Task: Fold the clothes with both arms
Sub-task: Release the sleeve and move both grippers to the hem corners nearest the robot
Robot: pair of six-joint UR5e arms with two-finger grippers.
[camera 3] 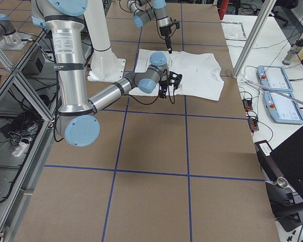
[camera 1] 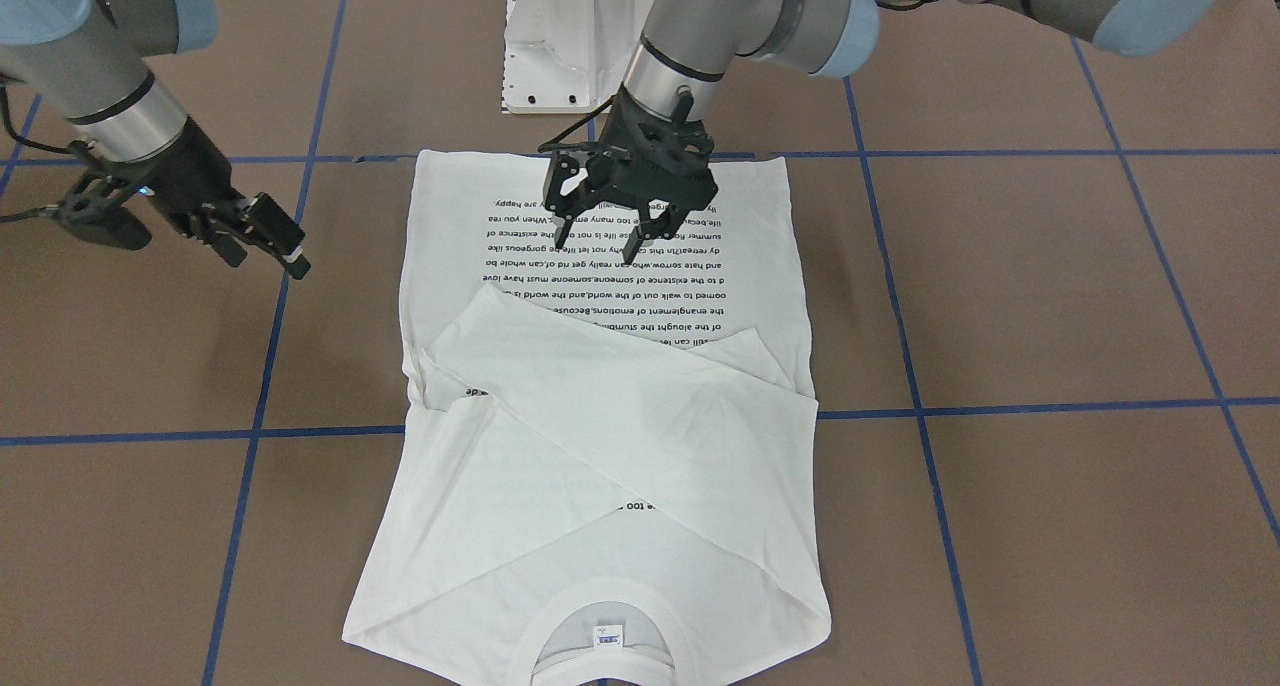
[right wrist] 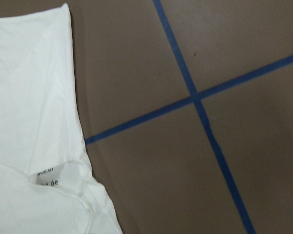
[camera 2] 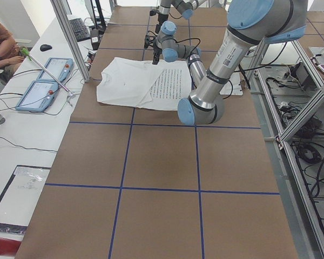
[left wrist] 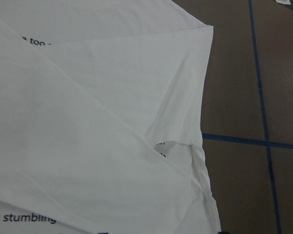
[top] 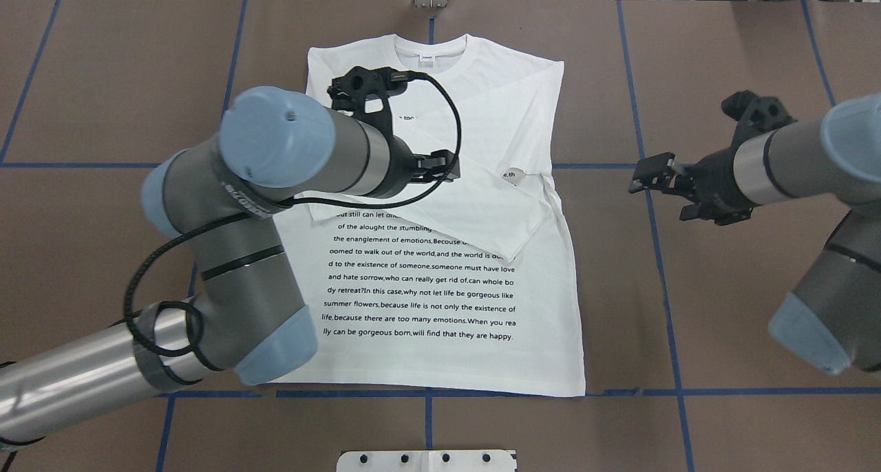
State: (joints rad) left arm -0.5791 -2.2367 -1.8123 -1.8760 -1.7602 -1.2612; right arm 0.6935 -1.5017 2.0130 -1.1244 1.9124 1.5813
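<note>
T-shirt [top: 427, 348] lengthwise from pedestal base [camera 1: 560, 46], beneath spread, empty left gripper [camera 1: 605, 246]; right gripper [camera 1: 270, 261], likewise spread and empty, near its side edge.

The white long-sleeved T-shirt [camera 1: 600, 446] lies flat on the table [camera 1: 1050, 286], black print [top: 420, 293] facing up, both sleeves folded across the chest. The left claw [camera 1: 597, 251] hangs spread above the print, holding nothing. The right claw [camera 1: 270, 251] hovers spread beside the shirt.

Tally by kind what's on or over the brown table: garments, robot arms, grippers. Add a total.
White long-sleeved T-shirt: 1
Robot arms: 2 (left arm, right arm)
Two-finger grippers: 2 (left gripper, right gripper)
Total: 5
</note>
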